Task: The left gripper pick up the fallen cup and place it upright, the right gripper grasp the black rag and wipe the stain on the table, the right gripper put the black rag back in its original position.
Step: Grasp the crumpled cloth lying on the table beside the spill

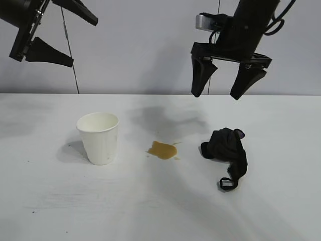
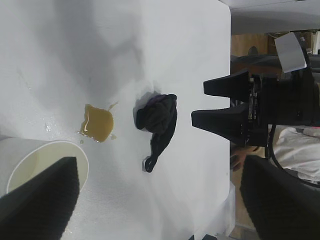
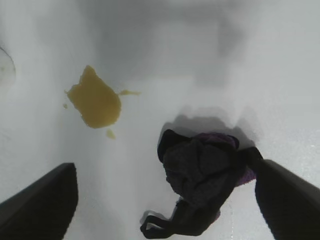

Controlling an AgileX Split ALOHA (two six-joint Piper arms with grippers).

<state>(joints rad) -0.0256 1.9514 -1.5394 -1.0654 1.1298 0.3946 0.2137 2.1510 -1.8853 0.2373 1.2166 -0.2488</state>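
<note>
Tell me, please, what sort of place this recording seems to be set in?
Probably a robotics lab test bench, not a home. A bare white table against a plain wall holds only staged props: a paper cup, an amber stain and a black rag. Two open grippers, left and right, hang overhead.

The left pincer (image 1: 72,39) is a matte black two-fingered claw; each finger is a broad wedge tapering to a blunt point, fixed to a flat black bar. The right pincer (image 1: 219,94) has the same tapering black fingers, hung from a black crossbar under a thick black cylindrical arm. A small grey block sits at ten o'clock of that arm, and thin black cables loop out at two o'clock and beside the block.
</note>
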